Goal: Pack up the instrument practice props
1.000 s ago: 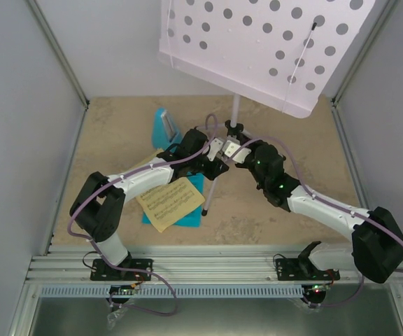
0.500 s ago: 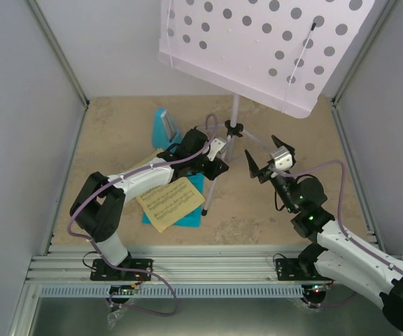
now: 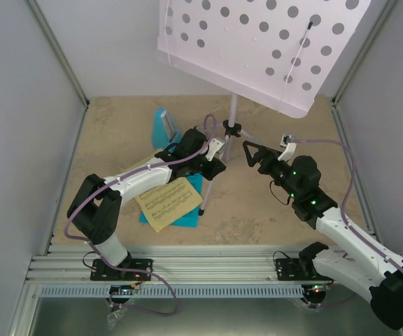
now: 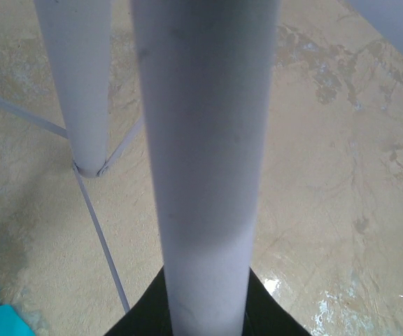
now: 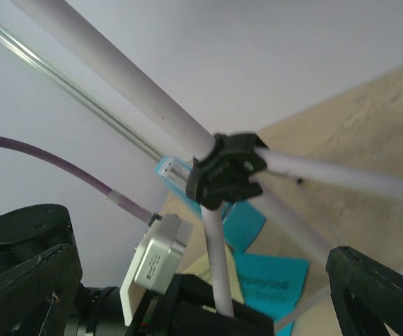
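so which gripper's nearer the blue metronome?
Left. The left gripper, shut on a stand leg, sits just to the metronome's right; the right gripper, jaws open, is farther right, past the stand's pole.

Lab robot cell: plain grey wall panels (image 3: 19, 105), aluminium rail frame (image 3: 208, 269) along near edge, sand-patterned tabletop (image 3: 117, 126).

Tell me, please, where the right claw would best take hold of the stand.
On the stand, probably the upright pole just above the black hub, coming in level from the right. The pole is slim and round, so the open right claw fits around it; the desk overhangs above, and the left claw grips a leg on the left.
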